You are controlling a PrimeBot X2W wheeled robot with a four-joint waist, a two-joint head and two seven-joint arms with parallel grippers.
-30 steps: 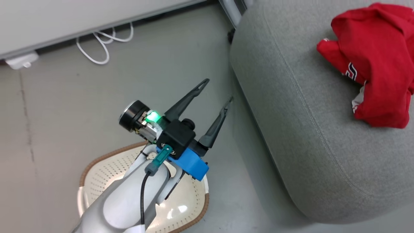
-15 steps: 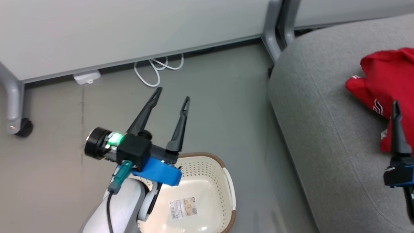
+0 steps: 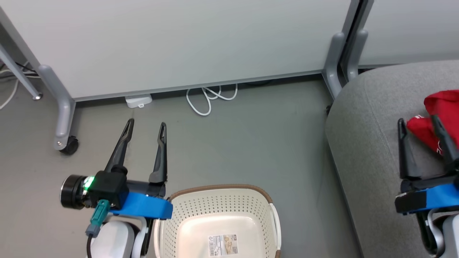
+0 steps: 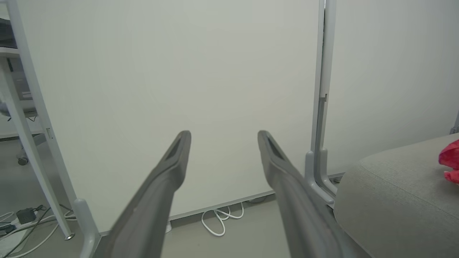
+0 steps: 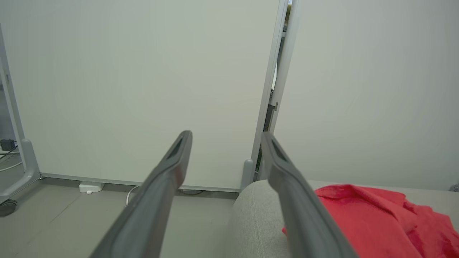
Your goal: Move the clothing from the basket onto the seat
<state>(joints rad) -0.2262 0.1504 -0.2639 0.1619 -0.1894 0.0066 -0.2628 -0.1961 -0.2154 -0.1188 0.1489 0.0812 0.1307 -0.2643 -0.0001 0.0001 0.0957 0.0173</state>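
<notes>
The cream basket (image 3: 200, 211) with its brown rim stands on the floor at the bottom centre, holding nothing but a label sticker (image 3: 223, 244). Red clothing (image 3: 443, 107) lies bunched on the grey seat (image 3: 362, 129) at the right; it shows too in the right wrist view (image 5: 376, 215) and the left wrist view (image 4: 450, 161). My left gripper (image 3: 145, 123) hovers open over the floor left of the basket, nothing between its fingers. My right gripper (image 3: 417, 120) is open above the seat, just left of the clothing.
Pale grey wheeled partition panels (image 3: 179, 43) stand behind, with a castor (image 3: 69, 145) at the left. A white cable loop (image 3: 209, 98) and a white plug block (image 3: 138, 101) lie on the floor at the panel's foot. Bare grey floor lies between basket and seat.
The head camera has swung and tilted, bringing the panels and right gripper into view. My left gripper has drawn back to the left of the basket, still open.
</notes>
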